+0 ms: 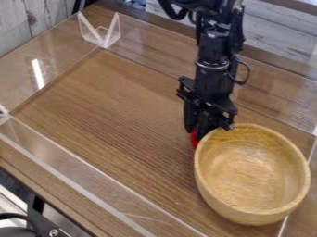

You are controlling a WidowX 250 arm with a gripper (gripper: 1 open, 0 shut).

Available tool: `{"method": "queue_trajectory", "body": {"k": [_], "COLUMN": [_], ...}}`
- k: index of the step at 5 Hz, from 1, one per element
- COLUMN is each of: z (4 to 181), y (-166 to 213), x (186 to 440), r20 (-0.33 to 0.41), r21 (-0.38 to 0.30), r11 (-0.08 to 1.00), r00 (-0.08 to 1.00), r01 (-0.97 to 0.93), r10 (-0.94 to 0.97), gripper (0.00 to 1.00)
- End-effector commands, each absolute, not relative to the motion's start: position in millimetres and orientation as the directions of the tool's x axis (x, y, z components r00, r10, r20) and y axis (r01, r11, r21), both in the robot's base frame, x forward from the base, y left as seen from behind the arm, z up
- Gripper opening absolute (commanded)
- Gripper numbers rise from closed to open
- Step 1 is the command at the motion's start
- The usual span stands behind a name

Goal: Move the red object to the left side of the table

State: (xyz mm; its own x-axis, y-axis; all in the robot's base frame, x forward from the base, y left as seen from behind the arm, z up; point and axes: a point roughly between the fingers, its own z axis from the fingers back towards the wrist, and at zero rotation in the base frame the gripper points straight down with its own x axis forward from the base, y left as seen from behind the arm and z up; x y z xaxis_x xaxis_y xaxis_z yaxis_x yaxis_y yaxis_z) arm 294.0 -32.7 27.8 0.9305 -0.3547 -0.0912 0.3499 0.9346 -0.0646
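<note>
The red object shows only as a small red patch on the table, just left of the wooden bowl's rim. My gripper points straight down over it. Its black fingers are drawn in close around the red object, hiding most of it. The fingertips sit low, near the tabletop.
A large light wooden bowl stands right beside the gripper, at the front right. Clear acrylic walls border the tabletop. A small clear acrylic stand sits at the back left. Bare wood stretches to the left of the gripper.
</note>
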Motion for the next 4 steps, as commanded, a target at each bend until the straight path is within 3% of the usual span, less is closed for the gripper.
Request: {"method": "queue_trajectory", "body": {"k": [1,2,3,4], "z": [47.2,59.7,45.7,37.6], "y": [-26,-22,-28,-33], "x": [297,296,296,295], "r20": [-0.039,-0.016,-0.021,-0.017], "r21": [-0.042,-0.031,-0.033,-0.031], "r11": [0.939,0.945,0.94,0.934], "r00": [0.938,0.945,0.94,0.934], "r01": [0.342,0.325,0.34,0.355], "r10": [-0.343,-0.326,-0.341,-0.356], "gripper": [1.0,1.0,0.0,0.0]}}
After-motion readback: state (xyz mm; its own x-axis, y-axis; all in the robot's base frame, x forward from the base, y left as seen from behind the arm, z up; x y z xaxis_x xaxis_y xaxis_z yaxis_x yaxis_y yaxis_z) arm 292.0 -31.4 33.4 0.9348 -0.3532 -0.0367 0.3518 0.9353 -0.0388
